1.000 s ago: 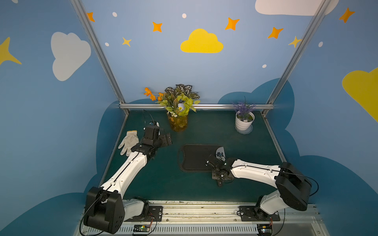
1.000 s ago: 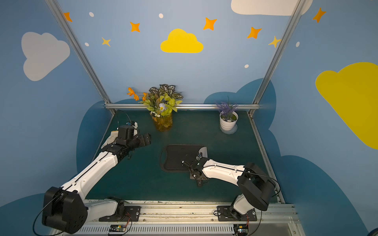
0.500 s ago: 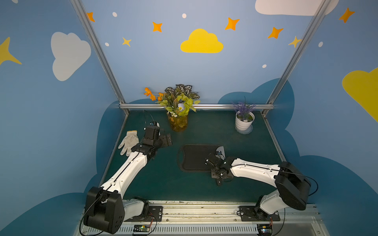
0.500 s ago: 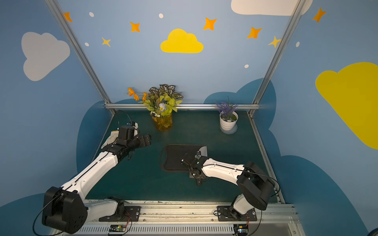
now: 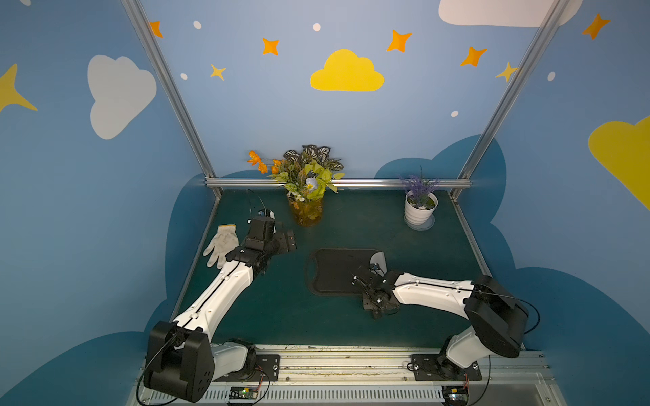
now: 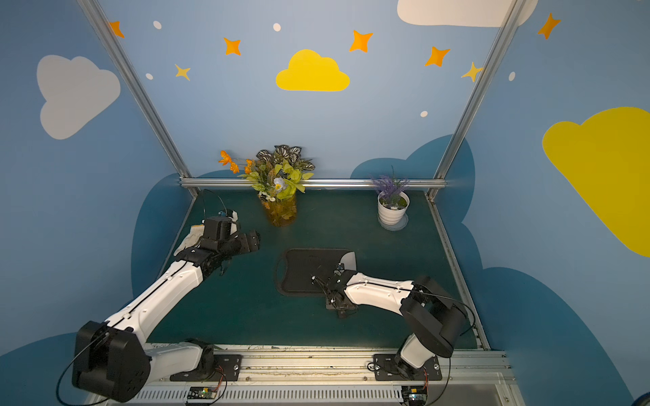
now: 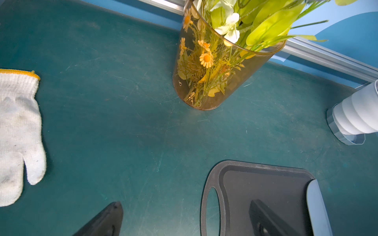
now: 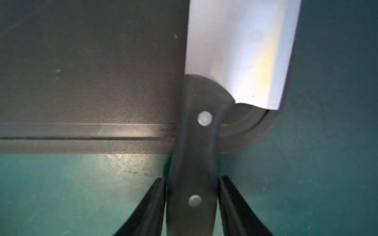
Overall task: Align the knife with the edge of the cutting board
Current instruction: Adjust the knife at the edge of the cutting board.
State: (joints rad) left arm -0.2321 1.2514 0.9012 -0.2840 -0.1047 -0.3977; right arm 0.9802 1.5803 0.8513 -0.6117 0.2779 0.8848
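The black cutting board [image 5: 334, 270] [image 6: 302, 270] lies flat on the green mat, handle slot to the left. The knife's silver blade [image 5: 379, 259] [image 6: 348, 260] lies along the board's right short end. In the right wrist view the blade [image 8: 239, 51] runs beside that edge and the black handle [image 8: 196, 153] sticks out over the board's [image 8: 81, 61] near rim. My right gripper [image 8: 192, 178] [image 5: 376, 304] straddles the handle, jaws a sliver off its sides. My left gripper [image 5: 286, 242] [image 7: 185, 202] hovers open and empty left of the board [image 7: 266, 183].
A white work glove [image 5: 221, 242] [image 7: 18, 130] lies at the left edge of the mat. An amber vase of flowers [image 5: 307, 211] [image 7: 216, 69] stands at the back centre. A white pot with lavender [image 5: 420, 209] sits at the back right.
The right gripper's jaws have parted slightly from the knife handle that they were clamped on. Earlier the right arm nudged a little to the left. The left arm has stayed still.
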